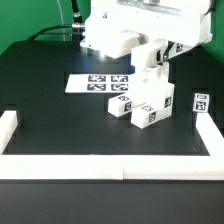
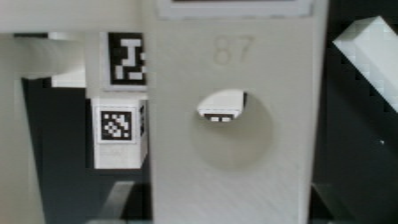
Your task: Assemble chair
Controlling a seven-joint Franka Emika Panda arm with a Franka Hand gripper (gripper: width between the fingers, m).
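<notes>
Low white rail [image 1: 110, 165] borders the black table [image 1: 50, 125] at six o'clock, counting the far edge in the exterior view as twelve. More of the same rail stands at nine and three.

The chair is in separate white pieces, gathered just past the table's centre toward three o'clock. A first block [image 1: 120, 105] lies at the centre, and a second block [image 1: 146, 115] sits just beside it on the three o'clock side; both show black-and-white tags. Just behind the second block a chair panel [image 1: 156, 88] stands upright. The gripper [image 1: 152, 66] holds a separate white piece above it, jaws drawn in narrow and clamped on that piece. Whether the panel's foot touches the table, I cannot tell. The wrist view shows the held piece's broad face, with a round hole through it.

A small tagged piece [image 1: 200, 102] stands well apart at three o'clock. The marker board [image 1: 98, 83] lies flat toward eleven.
</notes>
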